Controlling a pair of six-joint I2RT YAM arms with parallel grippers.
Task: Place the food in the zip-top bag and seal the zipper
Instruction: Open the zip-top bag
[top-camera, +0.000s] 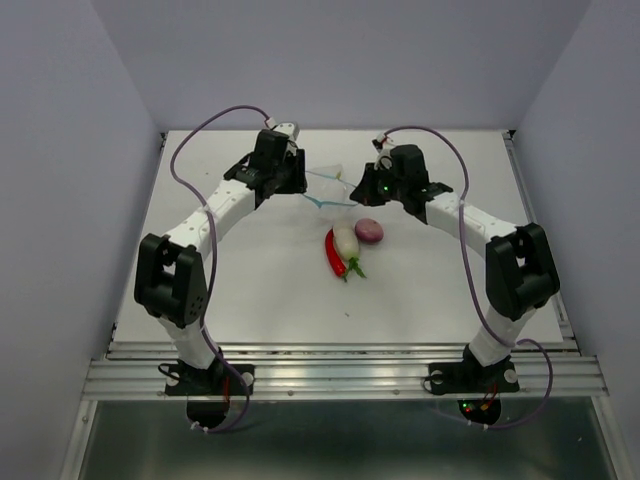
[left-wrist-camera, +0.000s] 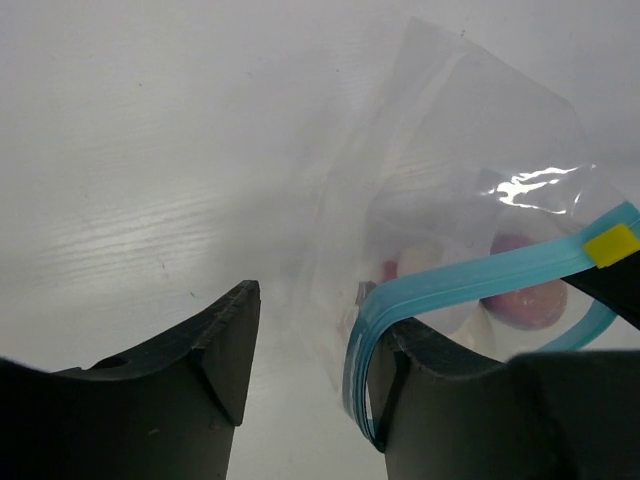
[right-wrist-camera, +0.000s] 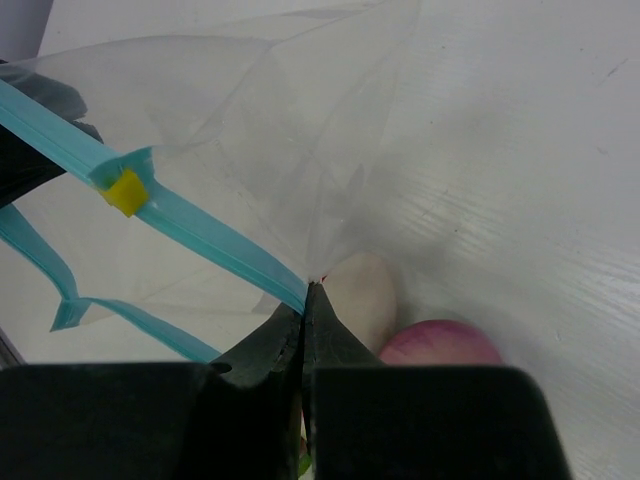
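Observation:
The clear zip-top bag hangs above the table between my two grippers. In the left wrist view, my left gripper is open, and the light-blue zipper with its yellow slider loops against the inside of its right finger. My right gripper is shut on the zipper strip at the bag's edge. The bag mouth gapes open. The white egg-shaped vegetable, the red chili and the purplish ball lie on the table outside the bag, just in front of it.
The white table is walled in by pale lilac panels at the back and sides. A metal rail runs along the near edge by the arm bases. Purple cables arch over both arms.

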